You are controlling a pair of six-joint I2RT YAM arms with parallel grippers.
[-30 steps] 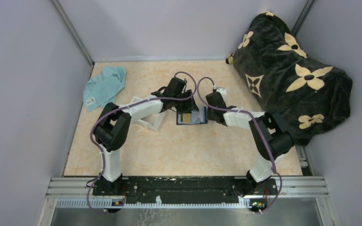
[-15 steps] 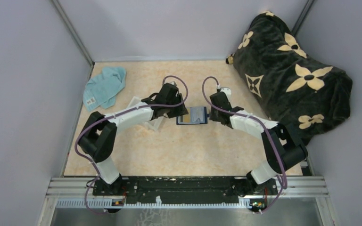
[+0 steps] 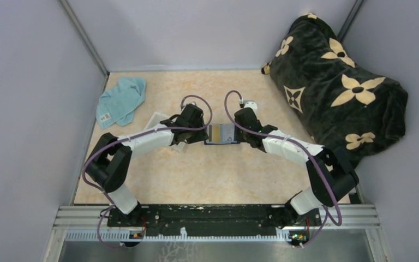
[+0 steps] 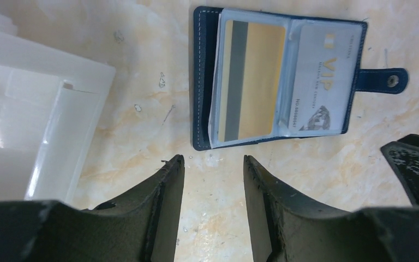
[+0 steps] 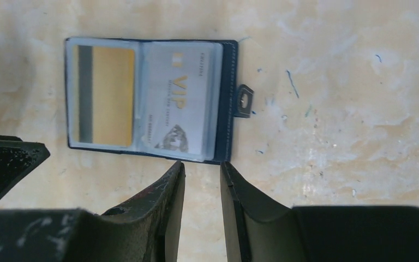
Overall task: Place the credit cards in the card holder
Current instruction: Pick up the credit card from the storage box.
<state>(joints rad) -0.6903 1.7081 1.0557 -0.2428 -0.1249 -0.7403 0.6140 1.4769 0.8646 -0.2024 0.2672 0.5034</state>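
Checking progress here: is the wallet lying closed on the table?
No, the wallet lies open and flat, with an orange card and a grey VIP card showing inside it.

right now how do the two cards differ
The gold card shows a dark stripe, no print; the grey card carries VIP lettering. The gold card sits far from the snap tab, the grey card beside it. Both lie flat in clear sleeves of the open card holder.

This is looking like a robotics lab cell: plain pale walls [image 3: 27,109] are enclosing a marble-patterned worktop [image 3: 207,180], an aluminium rail [image 3: 354,214] is carrying the left arm [image 3: 142,139] and right arm [image 3: 283,146], and a flowered blanket [image 3: 333,71] is lying alongside.
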